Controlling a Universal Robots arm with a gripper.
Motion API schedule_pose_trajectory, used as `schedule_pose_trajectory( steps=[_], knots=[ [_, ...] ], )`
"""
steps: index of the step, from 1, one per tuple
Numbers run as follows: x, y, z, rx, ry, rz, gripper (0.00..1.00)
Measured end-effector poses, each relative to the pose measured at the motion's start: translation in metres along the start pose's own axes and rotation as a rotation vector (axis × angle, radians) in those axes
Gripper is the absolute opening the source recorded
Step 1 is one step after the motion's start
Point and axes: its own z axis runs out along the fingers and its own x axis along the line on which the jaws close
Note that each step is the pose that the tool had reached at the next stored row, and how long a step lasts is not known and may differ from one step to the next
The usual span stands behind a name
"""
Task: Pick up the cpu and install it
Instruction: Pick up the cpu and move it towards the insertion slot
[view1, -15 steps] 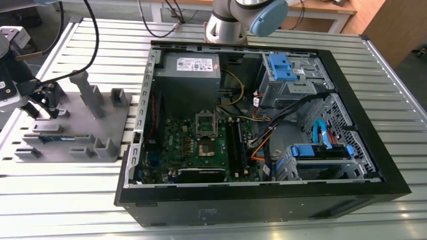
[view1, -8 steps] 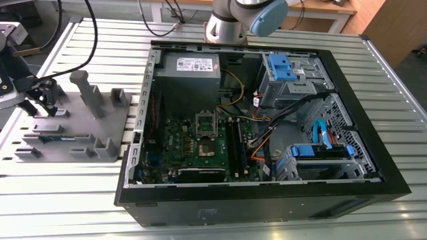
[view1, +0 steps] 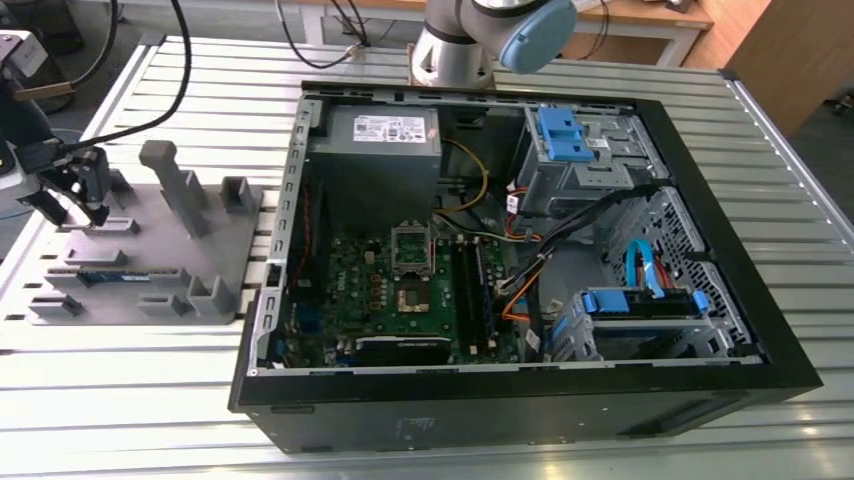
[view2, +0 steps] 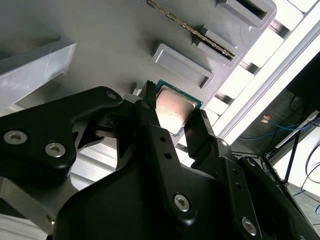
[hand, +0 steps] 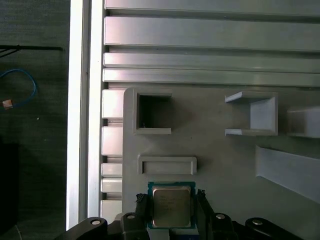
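Observation:
The cpu (hand: 171, 206), a small square chip with a silvery top and green rim, lies on the grey parts holder (hand: 215, 165) at the exterior view's left. My gripper (hand: 172, 202) stands over it, one black finger against each of two opposite edges. In the second wrist view the cpu (view2: 174, 106) sits between the same fingers (view2: 150, 107), level with the holder's surface. In the exterior view the gripper (view1: 78, 215) is down at the holder (view1: 200, 260). Inside the open computer case (view1: 747, 340), the motherboard's socket (view1: 411, 290) is uncovered.
A memory stick (view1: 114, 275) rests in a slot of the holder. Upright grey posts (view1: 167, 180) rise beside my gripper. The case holds cables (view1: 527, 295), a power supply (view1: 380, 135) and blue drive bays (view1: 567, 135). The arm's base (view1: 461, 50) stands behind the case on the ribbed metal table (view1: 134, 400).

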Motion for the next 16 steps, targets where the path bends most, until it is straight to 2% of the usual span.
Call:
schedule_pose_trajectory(
  steps=[4,16],
  knots=[
    [-0.0002,0.0001,-0.004,-0.0001,-0.0002,0.0,0.47],
    [-0.0001,0.0,-0.0042,0.0009,0.0001,0.0,0.47]
  ],
)
